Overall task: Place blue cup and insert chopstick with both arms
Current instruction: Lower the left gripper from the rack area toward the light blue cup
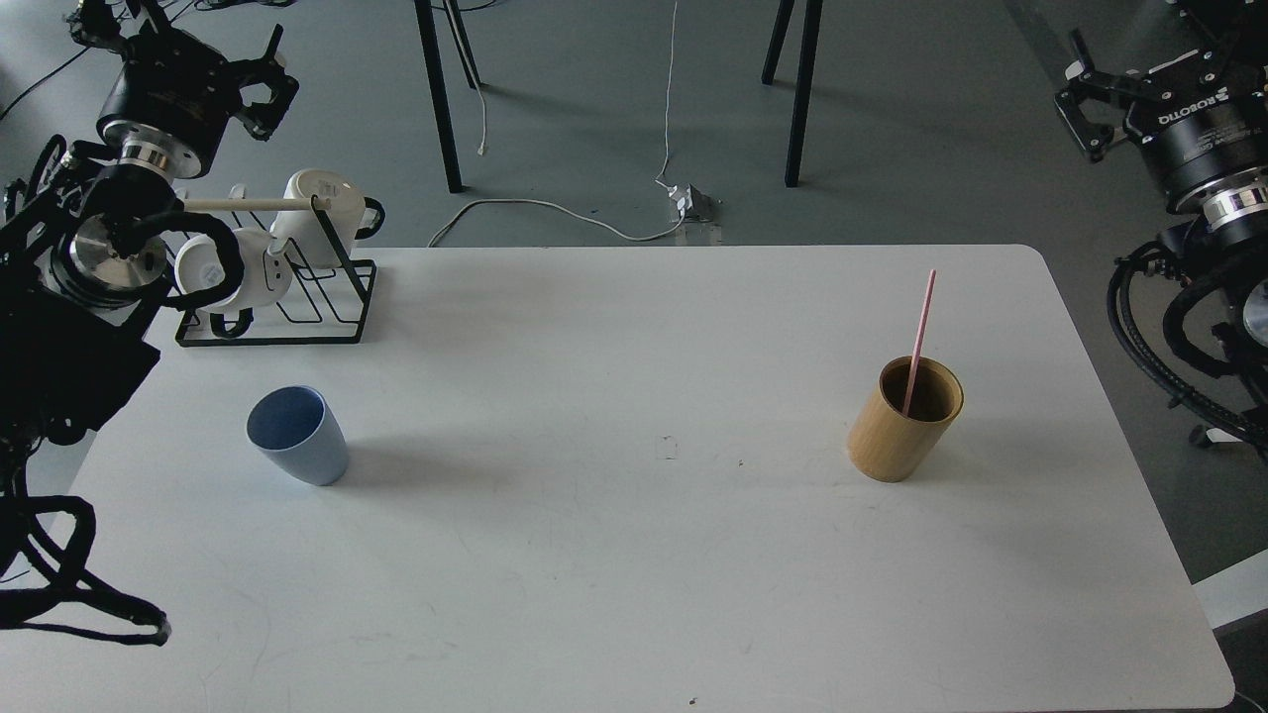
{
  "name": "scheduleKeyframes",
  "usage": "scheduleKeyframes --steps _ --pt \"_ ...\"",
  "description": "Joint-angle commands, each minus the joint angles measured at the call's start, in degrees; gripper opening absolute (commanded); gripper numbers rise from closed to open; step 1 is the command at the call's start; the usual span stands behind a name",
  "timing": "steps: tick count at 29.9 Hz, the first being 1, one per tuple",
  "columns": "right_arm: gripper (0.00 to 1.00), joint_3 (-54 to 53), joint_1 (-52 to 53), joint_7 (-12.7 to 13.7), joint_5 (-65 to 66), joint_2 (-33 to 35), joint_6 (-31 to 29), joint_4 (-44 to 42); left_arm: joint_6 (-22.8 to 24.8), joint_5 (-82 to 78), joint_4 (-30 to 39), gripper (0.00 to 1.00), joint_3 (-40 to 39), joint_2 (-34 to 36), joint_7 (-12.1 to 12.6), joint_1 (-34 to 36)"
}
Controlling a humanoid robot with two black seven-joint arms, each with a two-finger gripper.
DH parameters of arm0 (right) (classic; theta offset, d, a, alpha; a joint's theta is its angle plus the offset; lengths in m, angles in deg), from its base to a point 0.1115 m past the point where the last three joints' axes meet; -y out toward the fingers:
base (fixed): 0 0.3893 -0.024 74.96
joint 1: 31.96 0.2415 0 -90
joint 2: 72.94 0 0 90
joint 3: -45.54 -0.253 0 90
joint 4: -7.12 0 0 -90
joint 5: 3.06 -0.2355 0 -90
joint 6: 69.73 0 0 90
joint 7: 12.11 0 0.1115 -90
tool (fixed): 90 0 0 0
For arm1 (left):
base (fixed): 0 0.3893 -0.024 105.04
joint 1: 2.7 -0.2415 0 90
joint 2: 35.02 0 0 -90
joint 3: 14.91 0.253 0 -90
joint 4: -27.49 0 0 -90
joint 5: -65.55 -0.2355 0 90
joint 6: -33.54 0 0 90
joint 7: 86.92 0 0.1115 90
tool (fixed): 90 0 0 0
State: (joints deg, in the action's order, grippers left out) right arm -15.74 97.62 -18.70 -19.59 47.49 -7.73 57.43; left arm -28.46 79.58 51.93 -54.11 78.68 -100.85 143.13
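Standing upright on the white surface (634,555) at about 9 o'clock was the blue cup (297,435), mouth open, nothing inside it. The chopstick (919,342), pink-red, stood at about 3 o'clock, lower end down in the tan holder (903,419), top leaning slightly to the right.

Progress, as judged: nothing of the task appeared done. The cup was not in either arm's grasp, the chopstick sat in the wrong vessel, and the two items were well apart. Left to do: take up the cup and set it in place, draw the chopstick out of the holder, and drop it into the cup.

Left fingers (260,84): raised at about 10 o'clock, beyond the surface's far-left corner, grasping nothing; seen dark and small, so whether parted or closed could not be told. Right fingers (1082,104): raised at about 2 o'clock, off the right edge, likewise empty, spread not readable.

Open room: the centre and the whole near half of the surface lay bare. Obstruction: a black wire rack (297,297) with white mugs (317,203) at the far-left corner, just behind the cup. The cup stood near the left edge; the holder had margin on every side.
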Motion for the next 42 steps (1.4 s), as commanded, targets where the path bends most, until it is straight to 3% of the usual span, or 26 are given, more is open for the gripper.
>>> scheduleKeyframes --steps 1,9,14,18,24,34,42 --pt "1.00 -0.50 0.06 -0.18 0.00 0.07 0.14 0.32 0.00 0.03 0.00 1.00 -1.23 0.73 -0.05 -0.29" --pt "1.00 -0.77 0.06 -0.53 0.00 0.07 0.66 0.94 0.00 0.03 2.53 1.00 -1.58 1.35 0.21 -0.02" --pt "1.00 -0.77 -0.03 -0.62 0.00 -0.19 0.31 0.85 0.00 -3.29 15.97 1.00 1.57 9.33 0.65 -0.64" --pt "1.00 -0.68 -0.29 -0.62 0.00 -0.28 0.14 0.85 0.00 -19.52 22.40 1.00 3.78 17.59 0.57 0.94" --pt "1.00 -0.77 -0.64 -0.79 0.00 -0.28 0.00 0.94 0.00 -39.49 25.21 0.99 4.48 22.87 0.04 3.76" --pt "1.00 -0.85 -1.35 -0.88 0.09 0.07 0.00 1.38 0.00 -66.73 45.68 0.95 5.36 40.27 -0.66 -2.75" --pt "1.00 -0.33 -1.44 -0.88 0.18 -0.28 0.00 1.38 0.00 -91.43 50.71 0.91 10.01 41.52 -4.79 -5.47"
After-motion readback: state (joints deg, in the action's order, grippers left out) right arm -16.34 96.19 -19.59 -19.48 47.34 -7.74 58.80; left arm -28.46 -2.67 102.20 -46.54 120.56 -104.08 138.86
